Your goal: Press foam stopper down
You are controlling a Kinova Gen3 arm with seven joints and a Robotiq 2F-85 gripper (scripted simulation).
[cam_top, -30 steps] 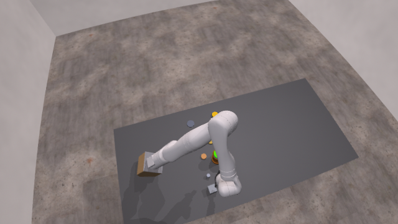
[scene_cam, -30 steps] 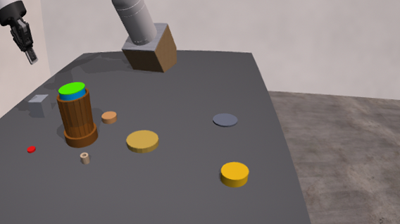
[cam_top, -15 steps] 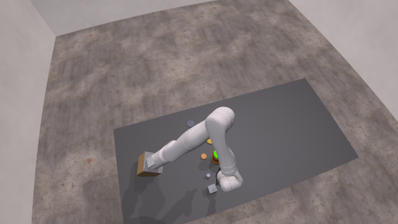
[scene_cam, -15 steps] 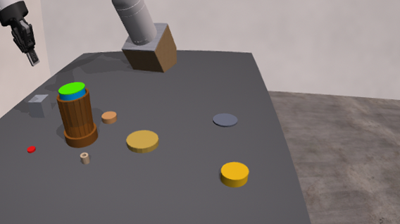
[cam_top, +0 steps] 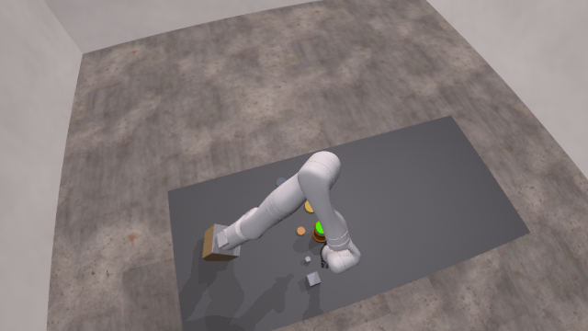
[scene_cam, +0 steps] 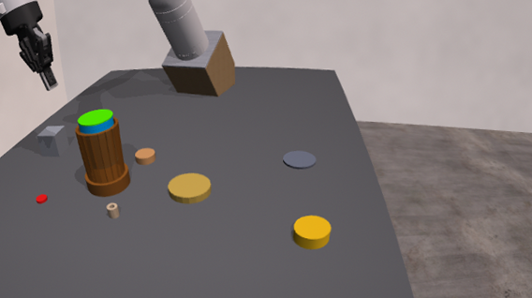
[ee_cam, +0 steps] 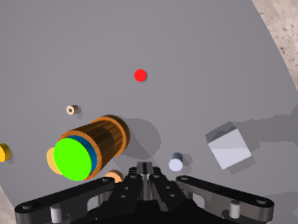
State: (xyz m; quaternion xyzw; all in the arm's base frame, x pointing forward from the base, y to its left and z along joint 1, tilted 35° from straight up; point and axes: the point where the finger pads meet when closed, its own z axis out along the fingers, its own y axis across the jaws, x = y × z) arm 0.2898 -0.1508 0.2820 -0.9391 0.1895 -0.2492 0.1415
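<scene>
The brown ribbed wooden jar (scene_cam: 103, 158) stands upright on the dark grey matte table top (scene_cam: 239, 269), on a wider round foot, and the foam stopper (scene_cam: 95, 120), a blue plug with a flat bright green top, sits in its mouth with its top standing above the rim. The black 2-finger gripper (scene_cam: 50, 80) hangs in the air above and beyond the jar, well apart from it, its fingers pressed together on nothing, which suits pushing with the closed tips. The chief risk, in my judgement, is depth: the foam gives easily, so a press carried too far would leave the stopper stuck low, while too shy a press lets it spring back proud of the rim. An off-centre push on the narrow, tall jar could also tip or slide it on the smooth table. Near the jar lie 1 small tan cylinder (scene_cam: 145, 156), 1 tiny cream ring (scene_cam: 112, 210), 1 flat red dot (scene_cam: 42, 198), 1 pale grey cube (scene_cam: 50, 135) and 1 mustard disc (scene_cam: 189, 187); farther off are 1 yellow puck (scene_cam: 312, 231) and 1 thin slate disc (scene_cam: 299, 159).
</scene>
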